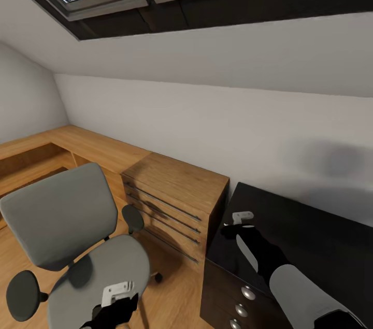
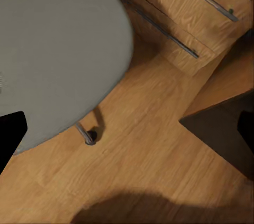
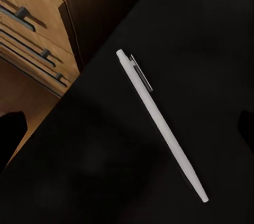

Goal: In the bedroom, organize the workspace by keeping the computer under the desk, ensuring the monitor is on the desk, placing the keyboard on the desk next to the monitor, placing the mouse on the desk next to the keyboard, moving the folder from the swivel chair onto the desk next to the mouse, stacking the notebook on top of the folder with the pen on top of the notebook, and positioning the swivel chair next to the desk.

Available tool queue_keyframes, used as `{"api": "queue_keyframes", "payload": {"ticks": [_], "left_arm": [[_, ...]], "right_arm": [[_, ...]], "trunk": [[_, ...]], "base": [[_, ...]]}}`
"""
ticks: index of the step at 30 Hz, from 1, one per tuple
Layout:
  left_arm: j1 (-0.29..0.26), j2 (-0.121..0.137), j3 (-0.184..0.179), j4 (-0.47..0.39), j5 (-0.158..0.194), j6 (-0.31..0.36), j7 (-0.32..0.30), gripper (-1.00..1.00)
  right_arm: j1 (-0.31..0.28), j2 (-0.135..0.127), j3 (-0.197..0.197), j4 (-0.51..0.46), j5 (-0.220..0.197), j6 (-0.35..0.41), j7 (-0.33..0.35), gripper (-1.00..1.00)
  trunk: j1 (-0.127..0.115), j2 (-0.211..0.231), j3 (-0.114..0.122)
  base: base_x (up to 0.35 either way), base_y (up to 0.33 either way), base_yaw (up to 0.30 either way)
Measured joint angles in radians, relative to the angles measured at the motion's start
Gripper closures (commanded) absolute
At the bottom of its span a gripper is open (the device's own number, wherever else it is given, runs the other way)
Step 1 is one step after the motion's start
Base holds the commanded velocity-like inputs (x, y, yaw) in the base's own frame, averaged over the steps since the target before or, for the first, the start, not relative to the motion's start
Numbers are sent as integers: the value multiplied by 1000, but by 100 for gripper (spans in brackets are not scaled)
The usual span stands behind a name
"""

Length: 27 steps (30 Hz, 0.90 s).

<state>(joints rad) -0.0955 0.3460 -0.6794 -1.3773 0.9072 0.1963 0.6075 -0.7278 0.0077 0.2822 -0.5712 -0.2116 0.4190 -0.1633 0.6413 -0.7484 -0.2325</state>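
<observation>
The white pen lies flat on the black desk, straight below my right gripper, whose fingers stand open and wide apart, clear of it. In the head view this gripper hovers over the left end of the desk. The grey swivel chair stands left of the desk, its seat bare. My left gripper hangs open over the seat's front edge with nothing between its fingers. Monitor, keyboard, mouse, folder and computer are out of view.
A light wooden dresser with long bar handles stands between chair and desk, touching the desk's end. Dark desk drawers carry round silver knobs. A chair castor rests on the wooden floor. A sloped wall and skylights rise behind.
</observation>
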Motion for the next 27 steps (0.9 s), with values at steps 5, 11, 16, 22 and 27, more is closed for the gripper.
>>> {"api": "queue_keyframes", "payload": {"ticks": [5,11,16,22,27], "left_arm": [[0,-35,147,-149,18,198,5,-100],[0,-107,252,-220,26,272,3,-100],[0,-117,279,-225,25,275,4,-100],[0,-87,283,-215,25,276,3,-100],[0,-84,285,-216,25,275,3,-100]], "right_arm": [[0,-29,-3,-24,-3,6,24,-100],[0,-50,-4,-50,-2,8,55,-100],[0,-61,-4,-56,-2,13,61,-100],[0,-119,-4,-54,-9,16,155,-100],[0,-123,-6,-44,-9,17,165,-100]], "trunk": [[19,-35,-16],[42,-77,-35],[61,-112,-50],[84,-154,-69],[104,-189,-85]], "base": [[0,0,0],[0,0,0],[0,0,0],[0,0,0],[0,0,0]]}}
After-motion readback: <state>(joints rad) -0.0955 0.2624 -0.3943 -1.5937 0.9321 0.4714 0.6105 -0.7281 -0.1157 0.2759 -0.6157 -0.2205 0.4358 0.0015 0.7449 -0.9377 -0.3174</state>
